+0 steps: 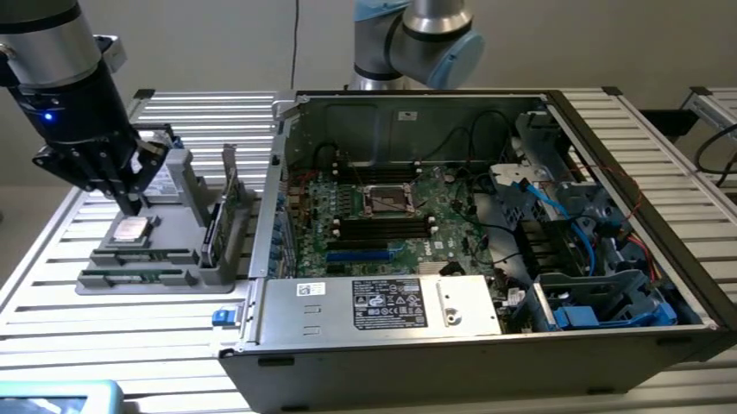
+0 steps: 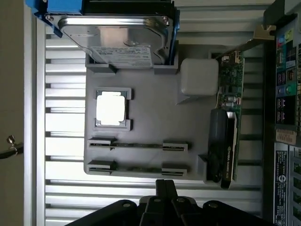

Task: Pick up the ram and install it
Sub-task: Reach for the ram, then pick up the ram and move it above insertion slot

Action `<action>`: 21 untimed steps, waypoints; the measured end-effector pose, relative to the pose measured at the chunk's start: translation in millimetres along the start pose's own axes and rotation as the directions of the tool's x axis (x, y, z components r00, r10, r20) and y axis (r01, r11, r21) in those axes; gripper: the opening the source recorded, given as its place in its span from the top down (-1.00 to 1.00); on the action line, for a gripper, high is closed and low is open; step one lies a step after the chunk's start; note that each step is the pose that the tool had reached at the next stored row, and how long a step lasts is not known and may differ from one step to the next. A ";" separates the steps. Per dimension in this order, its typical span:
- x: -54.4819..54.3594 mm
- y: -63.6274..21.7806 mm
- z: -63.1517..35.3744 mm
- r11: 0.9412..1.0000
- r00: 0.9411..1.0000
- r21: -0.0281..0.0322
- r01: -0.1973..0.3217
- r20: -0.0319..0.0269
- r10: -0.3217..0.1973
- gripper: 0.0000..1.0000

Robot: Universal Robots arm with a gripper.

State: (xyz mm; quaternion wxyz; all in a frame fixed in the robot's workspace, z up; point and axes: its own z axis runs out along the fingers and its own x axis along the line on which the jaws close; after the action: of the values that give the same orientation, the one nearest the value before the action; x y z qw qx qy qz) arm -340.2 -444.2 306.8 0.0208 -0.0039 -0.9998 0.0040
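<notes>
- Two green sticks sat in the front slots of the gray holder (image 2: 150, 113). I took the one at its outer edge as the ram (image 1: 136, 278), seated between end brackets. The second stick (image 1: 144, 256) lay just behind it.
- Behind those, the gripper (image 1: 130, 205) hung over the holder, nearest the processor (image 1: 130, 229) and apart from both sticks. Its fingers were pressed together, holding nothing.
- I judged the pick not yet begun. To do it well, I would spread the fingers across the ram's thin faces at mid-length, clear of the brackets, then lift straight so it does not bind.
- The ram's long axis ran along the holder's front edge, from the exterior view's left to its right, parallel to its neighbour. It appeared to stand on edge. I could not tell which end was keyed.
- Farther off stood the hard drive (image 1: 173, 177) and expansion card (image 1: 227, 194), then the open computer case (image 1: 461, 375). Its memory slots (image 1: 374, 227) ran roughly the same way.
</notes>
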 end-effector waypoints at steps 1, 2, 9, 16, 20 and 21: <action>1.0 1.4 0.6 1.000 1.000 0.000 0.003 0.000 -0.003 0.79; 2.2 2.4 0.7 1.000 1.000 0.000 0.005 0.000 -0.005 0.79; 4.6 2.9 0.8 1.000 1.000 0.001 0.012 0.001 -0.012 0.79; 4.6 2.9 0.7 1.000 1.000 0.001 0.021 0.001 -0.021 0.79; 4.6 2.9 0.8 0.996 0.996 0.004 0.089 0.001 -0.089 0.79; 4.6 2.9 0.8 0.994 0.994 0.004 0.107 0.001 -0.107 0.79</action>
State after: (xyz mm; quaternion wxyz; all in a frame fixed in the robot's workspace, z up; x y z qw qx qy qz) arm -344.8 -441.3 306.2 0.0203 0.0496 -0.9986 0.0049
